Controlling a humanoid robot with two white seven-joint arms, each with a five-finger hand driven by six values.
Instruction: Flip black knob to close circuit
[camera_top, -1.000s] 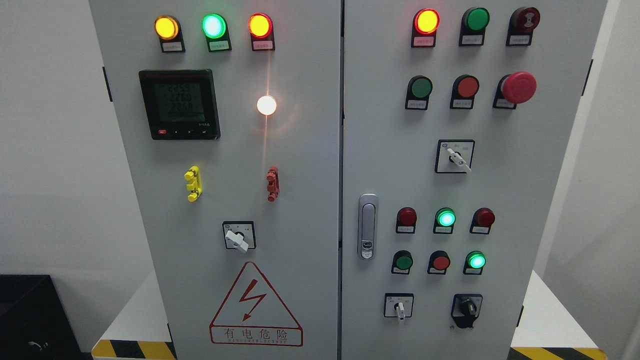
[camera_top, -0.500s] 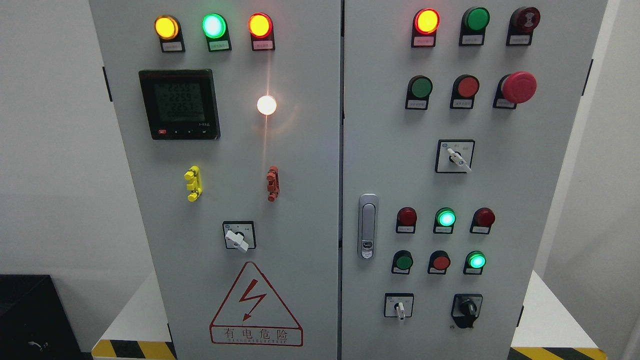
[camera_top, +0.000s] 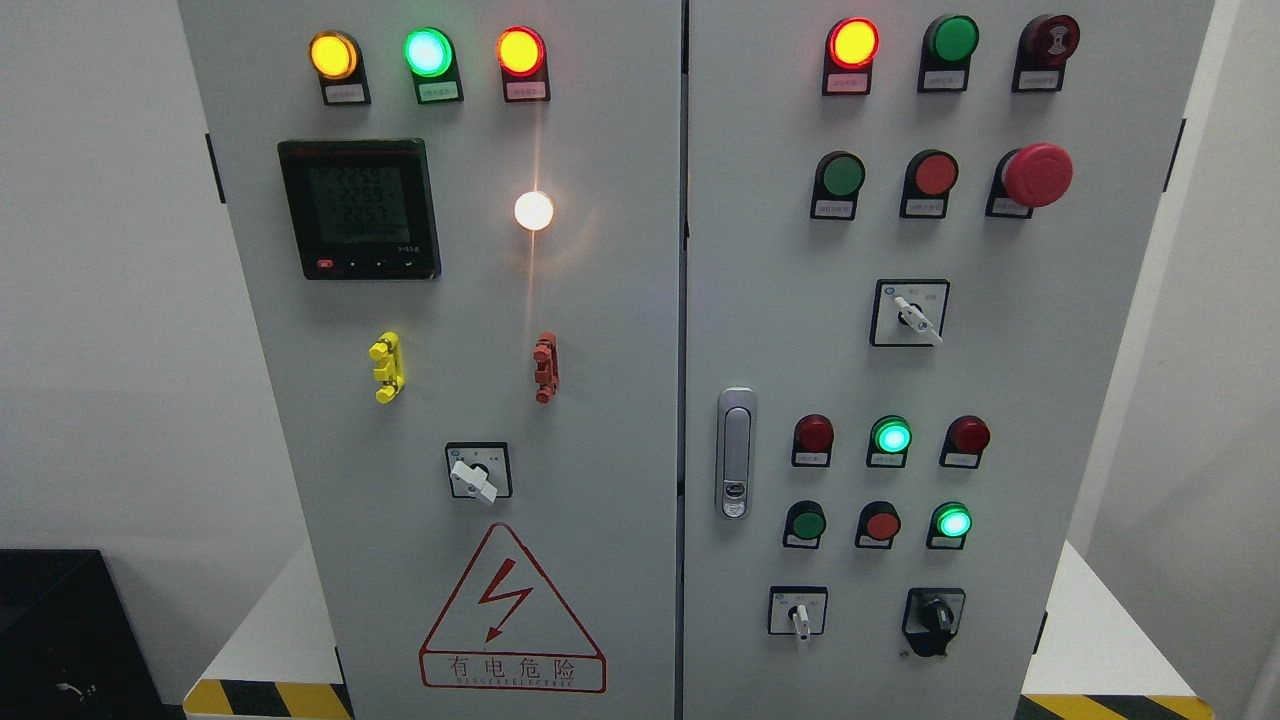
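Both my hands are out of view, so I can't tell their state; black knob (camera_top: 935, 613) sits low right on the grey cabinet (camera_top: 620, 300), beside a white-handled switch (camera_top: 798, 614).

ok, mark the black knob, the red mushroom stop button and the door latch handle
black knob (camera_top: 936, 614), head view, on the knob's black grip, lower right of the right door.
red mushroom stop button (camera_top: 1038, 174), head view, middle of its red cap.
door latch handle (camera_top: 736, 452), head view, on the silver lever.
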